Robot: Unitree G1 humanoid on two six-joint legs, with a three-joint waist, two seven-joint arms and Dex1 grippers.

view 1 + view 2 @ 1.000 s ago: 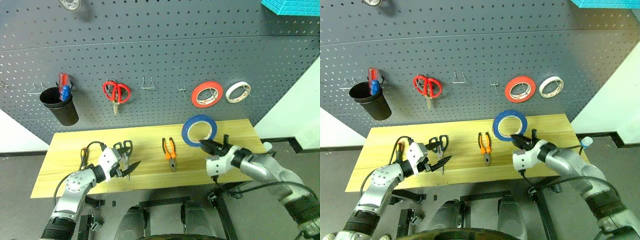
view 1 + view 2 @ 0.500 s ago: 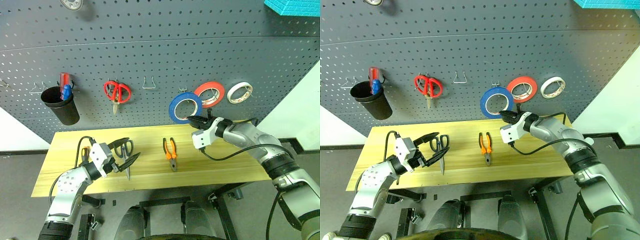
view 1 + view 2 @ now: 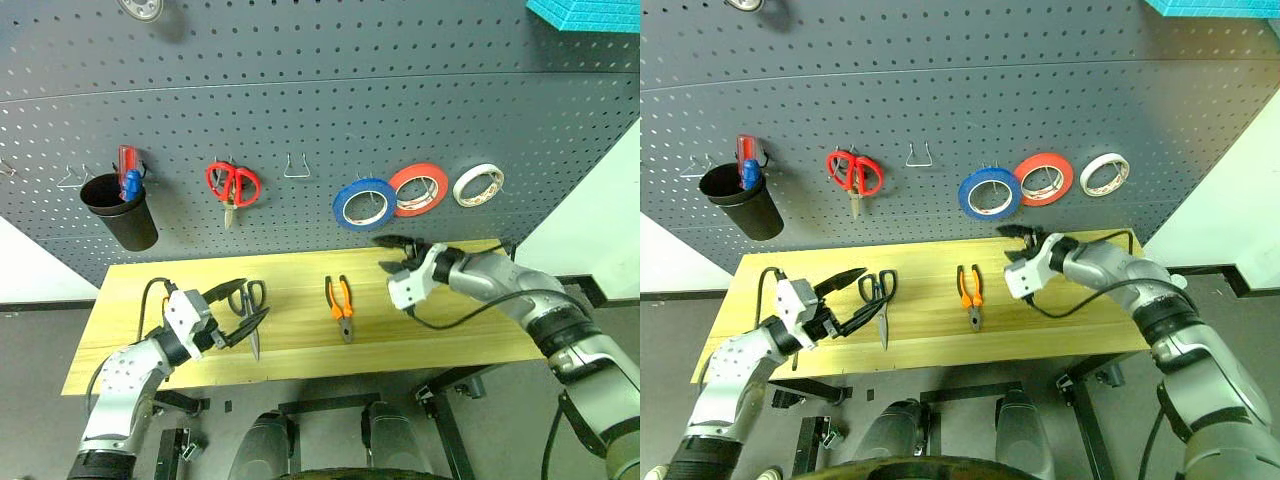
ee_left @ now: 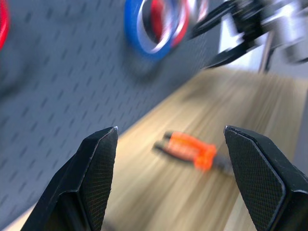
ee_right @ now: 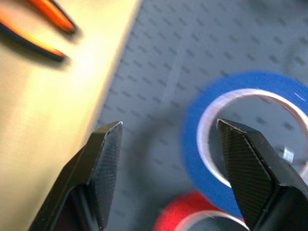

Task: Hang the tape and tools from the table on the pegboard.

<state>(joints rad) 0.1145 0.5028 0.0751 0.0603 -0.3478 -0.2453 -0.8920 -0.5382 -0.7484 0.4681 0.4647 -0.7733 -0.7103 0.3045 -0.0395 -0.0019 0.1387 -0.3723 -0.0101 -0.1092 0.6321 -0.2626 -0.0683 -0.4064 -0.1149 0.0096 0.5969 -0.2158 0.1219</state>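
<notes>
Both grippers gape empty — right gripper (image 3: 398,254) below the hooked blue tape (image 3: 362,202), left gripper (image 3: 238,307) over the scissors (image 3: 249,302) on the tabletop (image 3: 300,275), the pliers presumably next.

Bright even light from above, soft shadows under the tape rolls on the pegboard (image 3: 300,90), head views sharp, pliers (image 4: 192,150) and blue tape (image 5: 245,139) blurry in wrist views, black fingertips clear
</notes>
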